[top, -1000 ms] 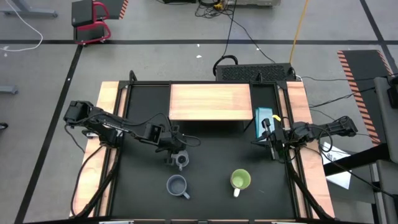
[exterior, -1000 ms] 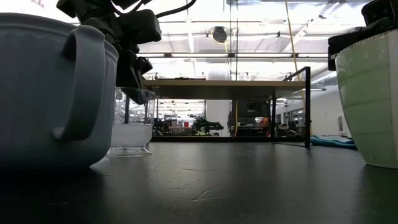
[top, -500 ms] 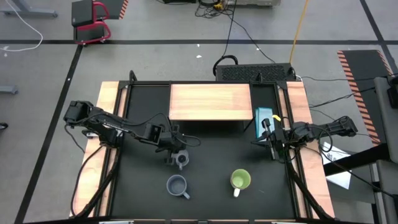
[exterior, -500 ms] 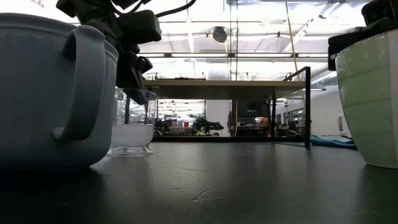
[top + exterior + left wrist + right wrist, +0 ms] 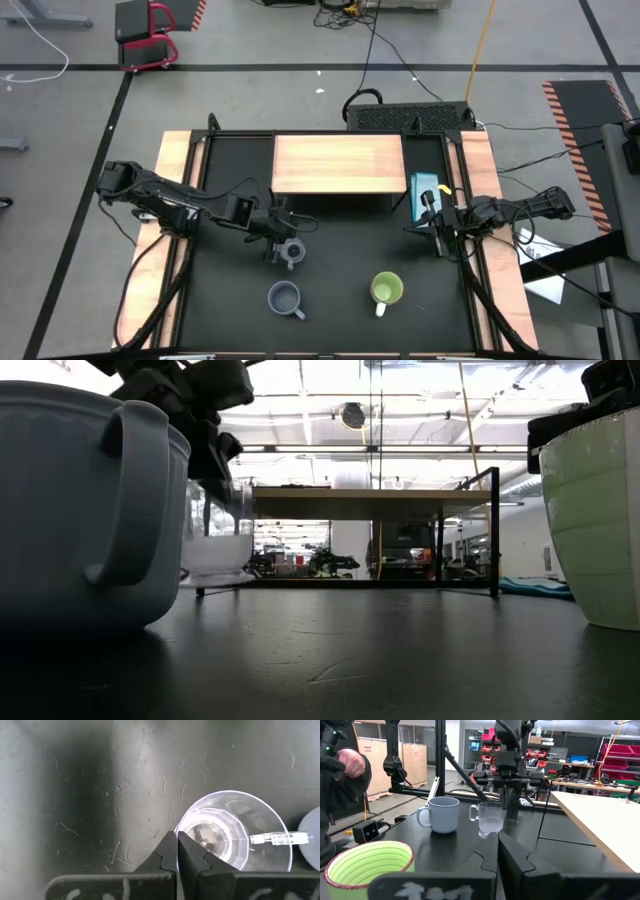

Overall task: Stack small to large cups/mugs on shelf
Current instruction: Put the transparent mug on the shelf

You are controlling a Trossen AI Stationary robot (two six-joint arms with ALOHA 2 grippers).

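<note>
My left gripper [image 5: 284, 245] is shut on the small clear glass cup [image 5: 291, 255], just off the black table top, left of centre. The cup also shows in the low view [image 5: 215, 540] and the right wrist view [image 5: 490, 822]. The grey-blue mug [image 5: 285, 297] and the lime-green mug [image 5: 386, 290] stand on their bases near the front edge. The light-wood shelf [image 5: 338, 163] stands at the back. My right gripper [image 5: 438, 243] waits shut at the table's right side. My left gripper pinches the glass cup's rim [image 5: 176, 827] on the side away from its handle, one finger inside the cup and one outside. The fingers come from above, pointing down. The cup hangs upright below them, its base [image 5: 213, 575] lifted clear of the table.
A teal box [image 5: 424, 190] lies beside the shelf's right end, close to my right gripper. A person [image 5: 340, 775] stands beyond the table's front side. Bare table top lies between the cup and the shelf's front edge.
My left gripper has gone up with the glass cup. The cup, which stood on the table, now hangs upright a little above it.
</note>
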